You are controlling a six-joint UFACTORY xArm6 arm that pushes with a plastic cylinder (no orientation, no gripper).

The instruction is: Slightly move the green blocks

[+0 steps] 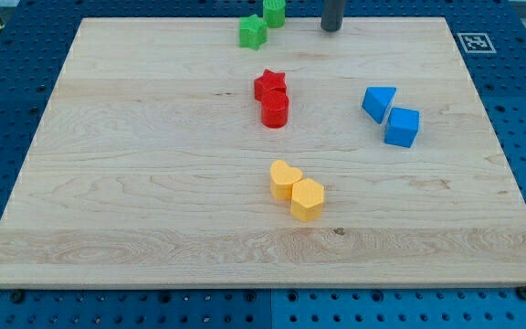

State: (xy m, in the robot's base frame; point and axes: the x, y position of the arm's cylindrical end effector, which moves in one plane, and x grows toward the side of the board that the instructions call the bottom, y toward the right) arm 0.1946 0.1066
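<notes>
We can read no words anywhere; the only marking is a black-and-white square tag (476,42) printed off the board's top right corner. Our green blocks sit at the view's top edge of the wooden board (135,183): a green star-like block (252,32) and, just up and right of it and almost touching, a green block (274,12) cut off by the frame, so its shape is unclear. Both are bright green and lie close to the board's far edge, with open wood to their left and below. We carry no claw, only a rod, and our tip (331,28) rests on the board to the right of the green pair, apart from them. Farther down the middle lie a red star (269,84) touching a red cylinder (275,110), then a yellow heart (285,179) against a yellow hexagon (307,199). On the right, a blue triangle (378,102) adjoins a blue cube (402,127).
</notes>
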